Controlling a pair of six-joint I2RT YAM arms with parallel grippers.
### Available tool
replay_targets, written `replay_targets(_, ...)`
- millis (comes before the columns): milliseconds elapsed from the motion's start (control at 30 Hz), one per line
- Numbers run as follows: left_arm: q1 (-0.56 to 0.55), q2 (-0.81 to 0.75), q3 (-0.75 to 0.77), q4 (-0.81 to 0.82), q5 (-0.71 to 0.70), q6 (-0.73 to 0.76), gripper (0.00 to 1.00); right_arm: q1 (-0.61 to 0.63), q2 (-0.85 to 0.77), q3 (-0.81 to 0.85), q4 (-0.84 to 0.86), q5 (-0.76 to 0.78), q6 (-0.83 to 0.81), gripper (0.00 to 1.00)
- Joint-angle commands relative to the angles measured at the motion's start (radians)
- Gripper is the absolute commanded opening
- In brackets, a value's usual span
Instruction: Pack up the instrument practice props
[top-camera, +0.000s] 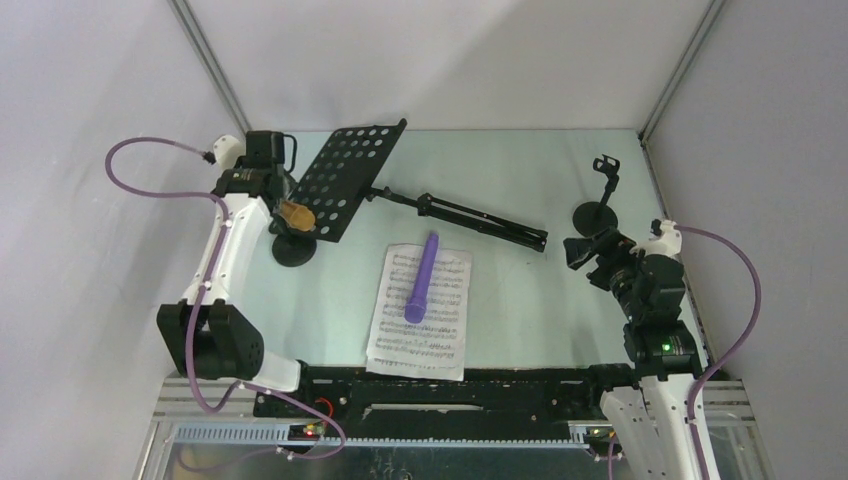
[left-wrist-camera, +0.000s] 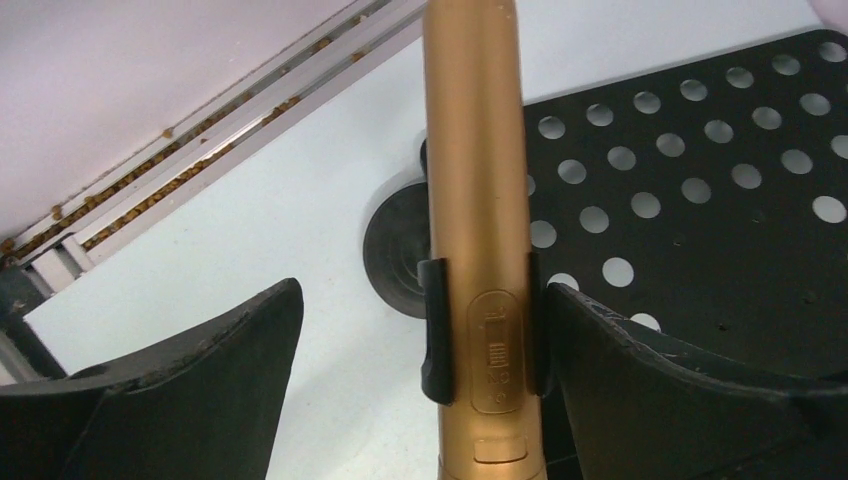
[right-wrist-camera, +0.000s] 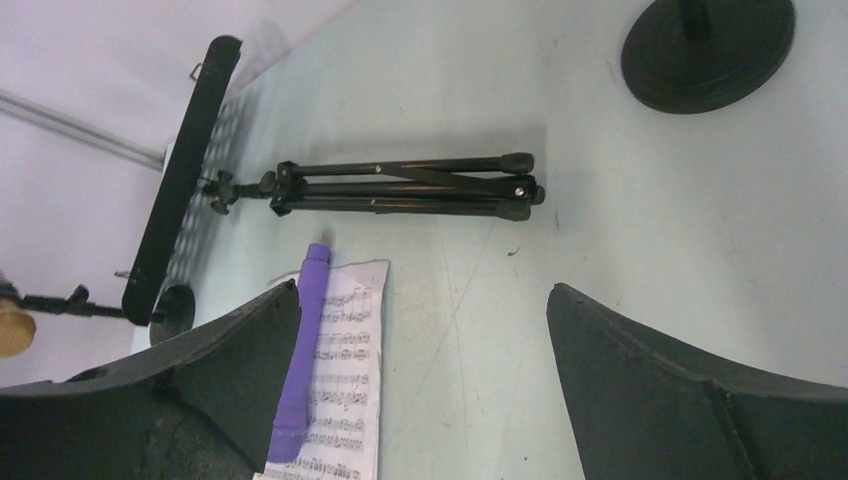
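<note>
— How far along is the packing, would you say?

— Hardly begun, by the look of it. Everything is out on the pale green table (top-camera: 560, 320), and I can't see any box or bag to put it in. The black perforated metal music rack (top-camera: 348, 180) rests tilted in the upper left of the overhead view. Its black tripod legs (top-camera: 470, 217) are folded together and stretch towards the centre.

— And the microphones?

— The slim purple toy microphone (top-camera: 421, 279) lies across the white sheet-music pages (top-camera: 440, 330) at lower centre. The tan-gold toy microphone (left-wrist-camera: 475, 150) sits in the clip of a small black round-based holder (top-camera: 293, 250) at the left, just beside the rack. The other black round-based holder (top-camera: 598, 212), at upper right, stands empty.

— Are the arms holding anything?

— No. The left gripper (left-wrist-camera: 422, 300) has its fingers spread wide on either side of the tan-gold microphone, not clamped on it. I'd guess lifting it out of the clip is the step in hand. The right gripper (top-camera: 578, 252) is spread wide too, with nothing in it, over bare table at the right, near the empty holder.

— So all of it is left?

— Both microphones, the pages, the rack, both holders: all of it.

— Any writing?

— The tan-gold microphone's slide switch (left-wrist-camera: 495, 350) has raised letters that look like "ON" seen upside down. The pages show printed staves, too small to read. No brand that I can make out.
</note>
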Motion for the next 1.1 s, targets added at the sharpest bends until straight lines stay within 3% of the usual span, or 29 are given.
replay_targets(0,0.006,-0.006,0.005,0.088,0.043,0.022,0.94,0.015,0.007,0.026,0.015,-0.071,-0.015,1.00)
replay_targets(133,0.009,-0.001,0.005,0.078,0.001,-0.005,0.84,0.027,0.041,0.075,-0.005,-0.105,-0.050,0.99)
replay_targets(433,0.008,-0.001,-0.099,0.150,0.082,-0.026,0.78,0.045,0.016,0.077,-0.048,-0.111,-0.096,0.99)
replay_targets(733,0.009,-0.081,-0.153,0.167,0.129,-0.032,0.14,0.049,-0.043,0.077,-0.080,-0.105,-0.103,0.99)
replay_targets(933,-0.020,-0.313,-0.243,0.188,0.241,-0.039,0.01,0.050,-0.071,0.077,-0.081,-0.168,-0.127,0.99)
replay_targets(1067,-0.117,-0.476,-0.260,0.144,0.198,-0.054,0.00,0.053,-0.085,0.077,-0.082,-0.180,-0.129,0.99)
